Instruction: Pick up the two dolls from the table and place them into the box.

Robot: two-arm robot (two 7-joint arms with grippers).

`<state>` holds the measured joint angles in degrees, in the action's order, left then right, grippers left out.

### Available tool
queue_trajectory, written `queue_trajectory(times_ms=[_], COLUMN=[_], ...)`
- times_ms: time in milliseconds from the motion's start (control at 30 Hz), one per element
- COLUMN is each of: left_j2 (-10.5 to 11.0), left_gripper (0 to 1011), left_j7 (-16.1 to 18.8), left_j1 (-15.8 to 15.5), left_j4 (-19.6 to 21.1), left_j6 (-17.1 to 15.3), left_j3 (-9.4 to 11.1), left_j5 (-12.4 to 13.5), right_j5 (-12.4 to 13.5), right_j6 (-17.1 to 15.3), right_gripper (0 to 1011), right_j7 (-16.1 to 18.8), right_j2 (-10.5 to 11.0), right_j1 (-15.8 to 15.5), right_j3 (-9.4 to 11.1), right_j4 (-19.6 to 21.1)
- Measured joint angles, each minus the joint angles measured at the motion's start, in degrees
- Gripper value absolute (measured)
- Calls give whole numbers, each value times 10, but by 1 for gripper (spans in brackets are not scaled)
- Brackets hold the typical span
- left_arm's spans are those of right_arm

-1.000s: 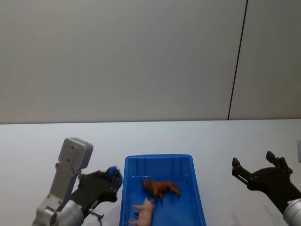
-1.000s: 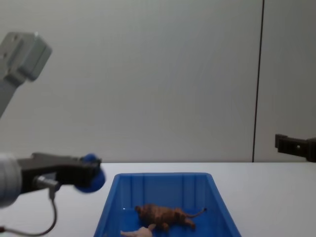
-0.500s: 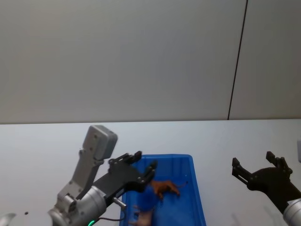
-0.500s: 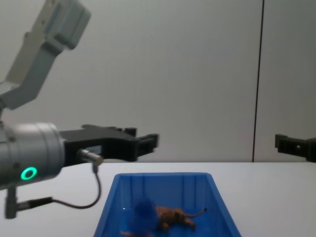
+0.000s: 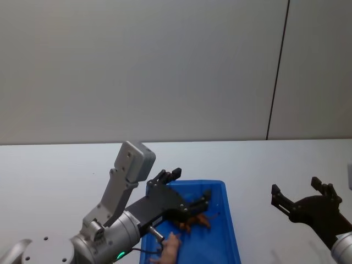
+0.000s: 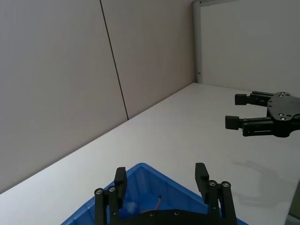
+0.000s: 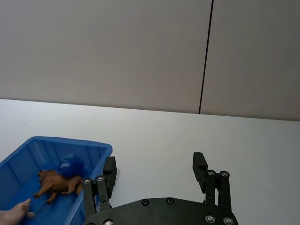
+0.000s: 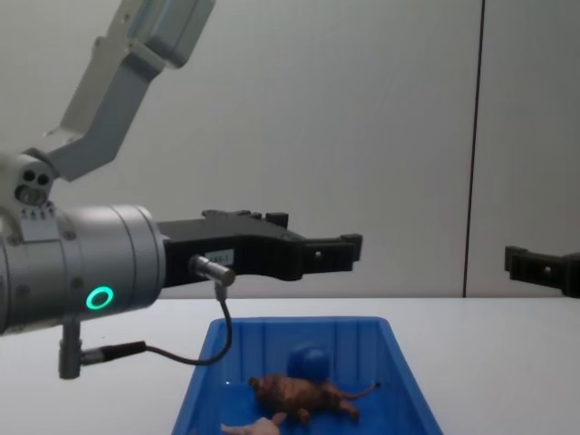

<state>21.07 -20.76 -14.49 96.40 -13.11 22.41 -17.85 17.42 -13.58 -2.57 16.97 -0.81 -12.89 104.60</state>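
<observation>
Both dolls lie inside the blue box [image 5: 229, 220]: the reddish-brown lion [image 5: 197, 221] in the middle and the pale pink pig [image 5: 171, 247] nearer me. From the chest I see the lion [image 8: 299, 394] with a small blue ball [image 8: 310, 361] just behind it. My left gripper [image 5: 191, 186] hovers open above the box with nothing between its fingers. Over the white table [image 5: 55, 165], right of the box, my right gripper [image 5: 297, 191] is held open and empty. The right wrist view shows the box [image 7: 93, 147], the lion [image 7: 56, 183] and the ball [image 7: 70, 165].
A plain grey wall with a dark vertical seam [image 5: 278, 71] stands behind the table. The left arm's grey link [image 5: 129, 170] rises over the box's left side. Bare tabletop lies between the box and the right gripper.
My left gripper, which held the blue ball left of the box, swung right over the box and opened. The ball dropped in and now rests beside the lion. The right arm stayed still.
</observation>
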Motion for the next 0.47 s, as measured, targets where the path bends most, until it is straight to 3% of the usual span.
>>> queue_trajectory(times_ms=[167, 467], left_j2=[-4, -8], left_gripper=[1002, 1002], left_j7=[-10, -18], left_j1=[-4, -8], left_j4=[-3, -5], left_j6=[2, 3], left_j3=[2, 4], left_j5=[2, 4], right_j5=[0, 0], right_j6=[0, 0], right_gripper=[1001, 1001], right_j7=[0, 0], right_j2=[0, 0], right_j1=[0, 0], right_j3=[0, 0], right_j4=[0, 0])
